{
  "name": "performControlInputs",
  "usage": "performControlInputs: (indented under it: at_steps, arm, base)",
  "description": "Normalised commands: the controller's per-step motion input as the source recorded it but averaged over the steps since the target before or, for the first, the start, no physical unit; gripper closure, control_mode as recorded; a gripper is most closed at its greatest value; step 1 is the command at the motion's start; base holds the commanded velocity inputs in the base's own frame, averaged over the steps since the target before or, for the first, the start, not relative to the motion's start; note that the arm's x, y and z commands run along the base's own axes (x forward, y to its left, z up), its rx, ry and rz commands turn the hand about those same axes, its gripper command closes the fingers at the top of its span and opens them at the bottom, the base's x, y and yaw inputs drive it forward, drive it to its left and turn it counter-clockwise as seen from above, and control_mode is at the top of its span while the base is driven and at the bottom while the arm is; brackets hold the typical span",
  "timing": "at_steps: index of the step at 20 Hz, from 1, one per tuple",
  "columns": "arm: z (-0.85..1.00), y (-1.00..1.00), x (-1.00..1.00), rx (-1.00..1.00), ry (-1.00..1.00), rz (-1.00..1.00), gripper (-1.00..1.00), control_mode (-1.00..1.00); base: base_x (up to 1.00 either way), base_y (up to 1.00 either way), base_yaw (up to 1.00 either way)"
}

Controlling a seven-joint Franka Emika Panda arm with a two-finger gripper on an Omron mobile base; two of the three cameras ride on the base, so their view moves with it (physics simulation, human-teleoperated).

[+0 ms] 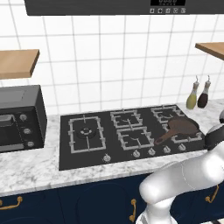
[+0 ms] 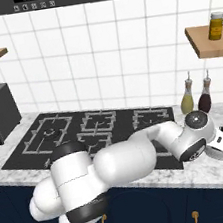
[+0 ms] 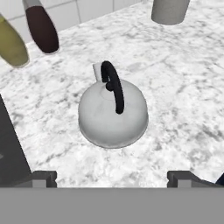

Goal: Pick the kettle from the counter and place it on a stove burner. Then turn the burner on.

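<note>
On marbled counter (image 3: 183, 87): squat glossy white dome kettle (image 3: 113, 114), thin black arched handle, stubby spout. Above it, gripper (image 3: 112, 177) spread wide, empty.

Silver-white kettle (image 3: 113, 113) at centre of the hand view, its arched handle black. Under it the bench (image 3: 175, 87) is white-grey marble with darker veining. Upper left there, one olive-yellow bottle (image 3: 11, 43) and one dark maroon bottle (image 3: 41, 28). In the left base view, a black hob (image 1: 127, 133) with grey grates, a dark brown pan (image 1: 179, 128) at right. Navy cabinets (image 1: 87, 201) along the bottom, gold handles. Wall tiles (image 1: 109, 57) white with grey grout. Black oven (image 1: 19, 117) at left, tan wooden shelf (image 1: 17, 62) above it.
</note>
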Motion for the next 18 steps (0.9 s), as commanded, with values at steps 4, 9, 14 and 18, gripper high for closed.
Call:
performControlInputs:
  at_steps: [4, 9, 14, 18]
  arm:
    - [-0.01, -0.39, 0.27, 0.01, 0.0, 0.04, -1.0, -1.0]
    - [-0.2, -0.25, 0.34, 0.0, 0.0, 0.05, -1.0, -1.0]
    - [-0.4, -0.18, 0.2, 0.0, 0.0, 0.03, -1.0, -1.0]
    - [-0.16, -0.24, 0.16, 0.0, 0.0, 0.0, -1.0, -1.0]
  base:
    - [0.0, 0.0, 0.0]
    - [0.0, 0.0, 0.0]
    - [0.0, 0.0, 0.0]
    - [0.0, 0.0, 0.0]
